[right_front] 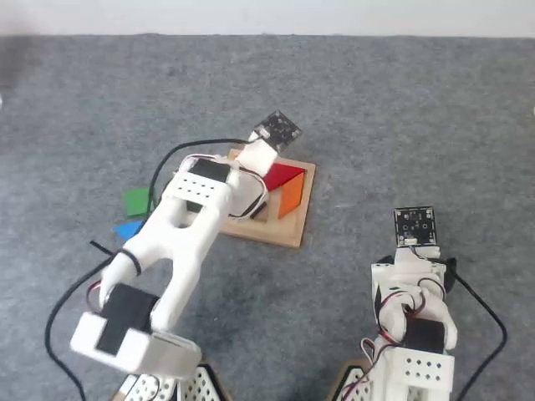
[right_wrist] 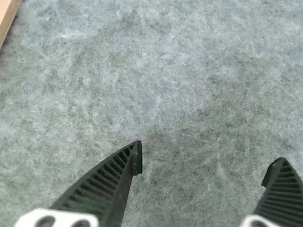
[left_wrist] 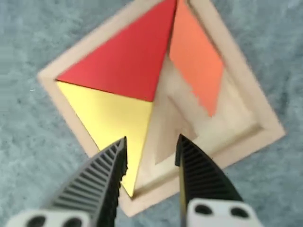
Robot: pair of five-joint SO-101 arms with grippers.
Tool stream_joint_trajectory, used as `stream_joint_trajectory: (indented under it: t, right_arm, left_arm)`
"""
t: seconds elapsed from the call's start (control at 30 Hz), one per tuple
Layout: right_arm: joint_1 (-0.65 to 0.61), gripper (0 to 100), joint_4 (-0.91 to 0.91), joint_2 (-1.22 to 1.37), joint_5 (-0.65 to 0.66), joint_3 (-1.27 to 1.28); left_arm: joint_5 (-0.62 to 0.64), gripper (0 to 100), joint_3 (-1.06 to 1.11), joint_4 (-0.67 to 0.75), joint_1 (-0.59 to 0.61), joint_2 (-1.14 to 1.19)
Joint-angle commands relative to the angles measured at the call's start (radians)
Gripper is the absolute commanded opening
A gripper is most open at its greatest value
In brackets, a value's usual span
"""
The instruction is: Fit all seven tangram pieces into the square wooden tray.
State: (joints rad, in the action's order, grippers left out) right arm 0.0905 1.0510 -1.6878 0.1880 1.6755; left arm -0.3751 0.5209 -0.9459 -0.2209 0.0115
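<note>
We hover over the wooden tray (left_wrist: 90, 42).
Left gripper (left_wrist: 151, 146) narrowly parted, empty, at the yellow triangle (left_wrist: 113, 118) edge; right gripper (right_wrist: 208, 163) gaping wide above carpet (right_wrist: 189, 71).

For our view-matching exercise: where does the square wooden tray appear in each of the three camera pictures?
High view: the wooden tray lies mid-table, partly under the left arm.
Left wrist view: the tray sits directly beneath the left gripper.
Right wrist view: a wooden sliver at the picture's edge, probably the tray's rim.
Shared landmark: the grey carpet.
</note>
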Motion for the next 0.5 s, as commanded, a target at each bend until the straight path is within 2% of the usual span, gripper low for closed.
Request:
stream_joint_trajectory:
  t: [0.0,0.23,0.47]
  right_arm:
    - [0.004,40.2,0.004,-0.016,0.011,0.014]
    - [0.004,40.2,0.005,-0.016,0.011,0.014]
    - [0.004,40.2,0.005,-0.016,0.011,0.014]
  left_arm:
    - [0.021,16,-0.019,-0.032,-0.043,-0.091]
    - [0.017,17,0.016,-0.006,-0.049,-0.072]
    - [0.017,20,-0.074,-0.012,-0.043,0.106]
